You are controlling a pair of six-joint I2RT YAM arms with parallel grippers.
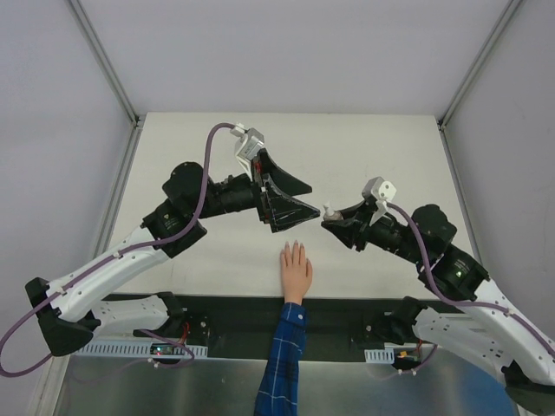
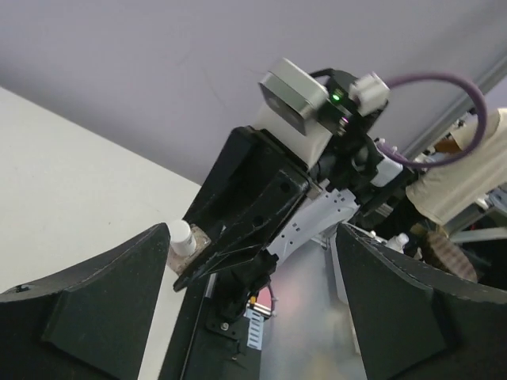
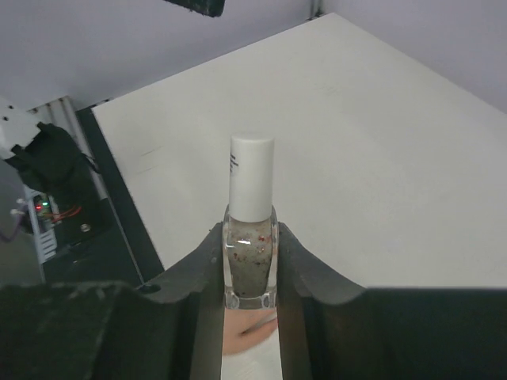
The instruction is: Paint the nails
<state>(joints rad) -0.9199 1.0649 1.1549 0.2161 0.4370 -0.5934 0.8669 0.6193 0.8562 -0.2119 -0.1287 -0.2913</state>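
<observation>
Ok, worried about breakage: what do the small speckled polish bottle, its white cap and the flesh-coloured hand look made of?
The small speckled polish bottle looks like clear glossy glass: highlights, flecked contents visible through it. Its white cap seems smooth opaque plastic. The flesh-coloured hand looks matte; too small to tell what it's made of.

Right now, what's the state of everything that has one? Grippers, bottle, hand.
left gripper: open, nothing between its fingers.
right gripper: shut on the polish bottle.
polish bottle: clamped by its glass body, white cap on.
flesh-coloured hand: flat on the table, fingers pointing away from the arm bases.
nails: too small to tell whether painted.
</observation>
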